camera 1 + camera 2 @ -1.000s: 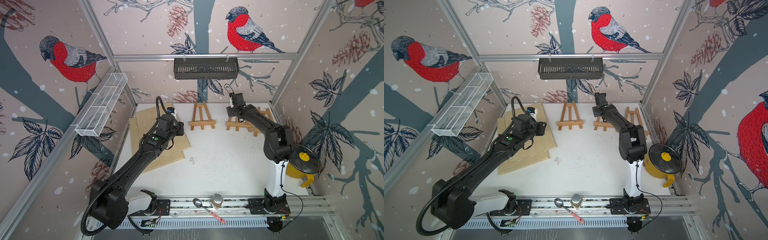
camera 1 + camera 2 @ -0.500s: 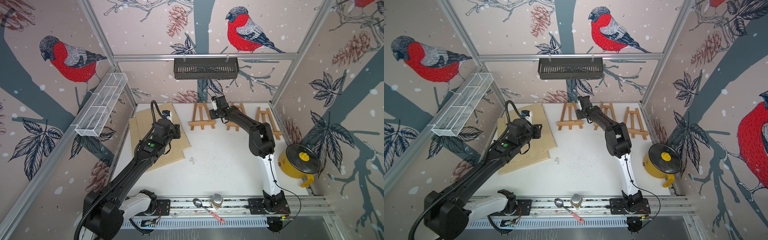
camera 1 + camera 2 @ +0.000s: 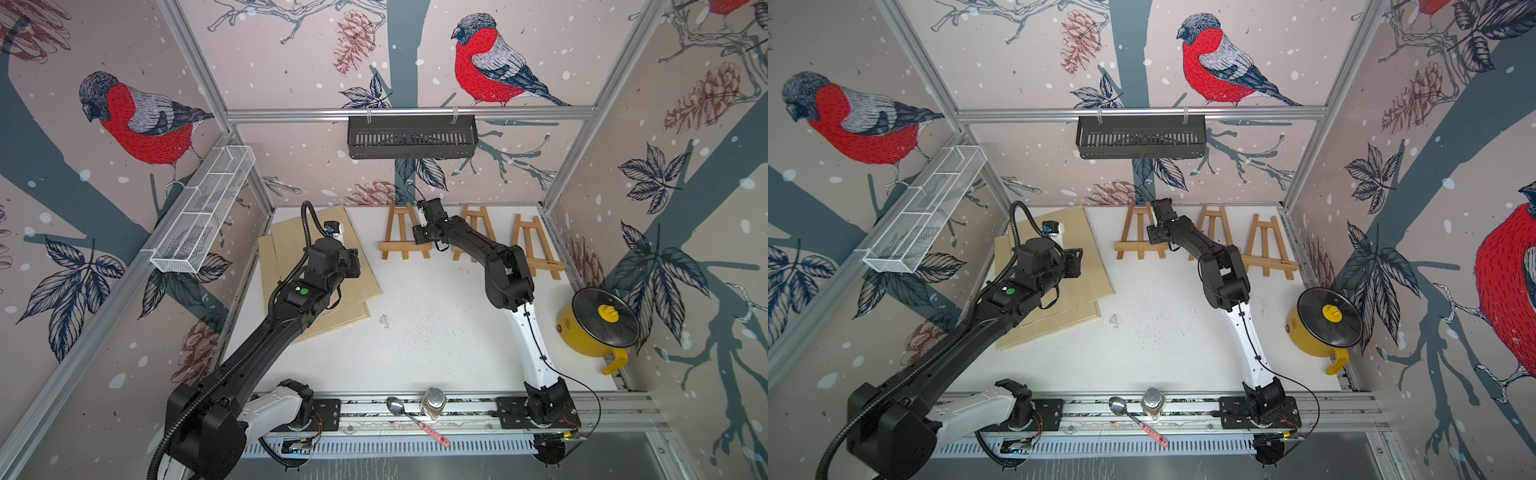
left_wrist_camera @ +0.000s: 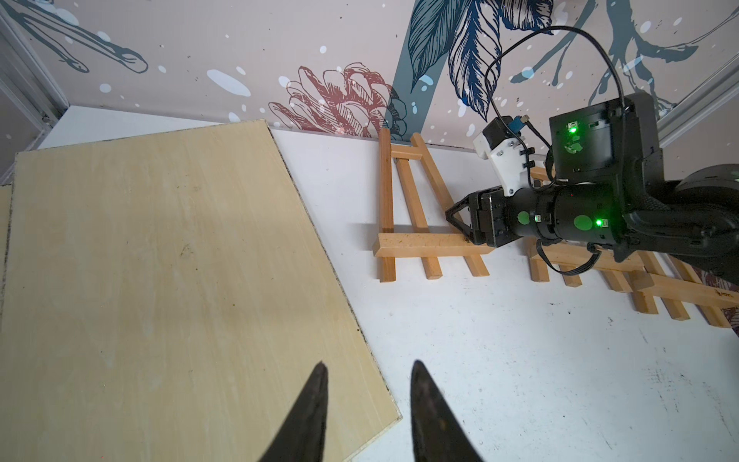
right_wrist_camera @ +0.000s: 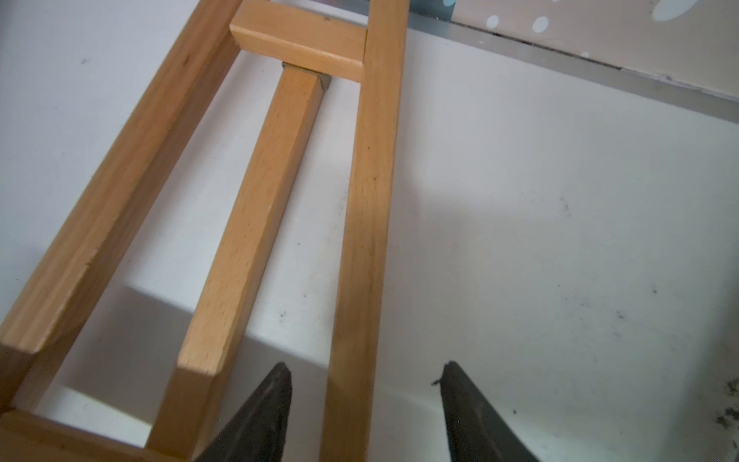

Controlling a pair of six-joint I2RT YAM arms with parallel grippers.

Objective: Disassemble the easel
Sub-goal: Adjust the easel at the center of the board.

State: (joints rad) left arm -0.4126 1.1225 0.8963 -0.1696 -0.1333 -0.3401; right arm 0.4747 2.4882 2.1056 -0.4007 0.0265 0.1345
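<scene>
Between tapered fingers (image 5: 256,416), smooth wooden easel (image 5: 360,240)

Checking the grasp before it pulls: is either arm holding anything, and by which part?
Nothing is held. The right gripper has its jaws open astride an easel leg; the left gripper is open, empty.

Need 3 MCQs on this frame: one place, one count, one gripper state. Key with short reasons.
1. The yellow pot stands: A) on the plywood; B) by the right-hand wall; C) in the black basket.
2. Wooden easels on the table: A) two; B) three; C) four.
3. The right gripper is: A) shut on a spoon; B) shut, empty; C) open, astride an easel leg.
1B: both top views show it there. 2B: left, middle and right ones lie along the back. 3C: the right wrist view shows the leg between parted fingers.
</scene>
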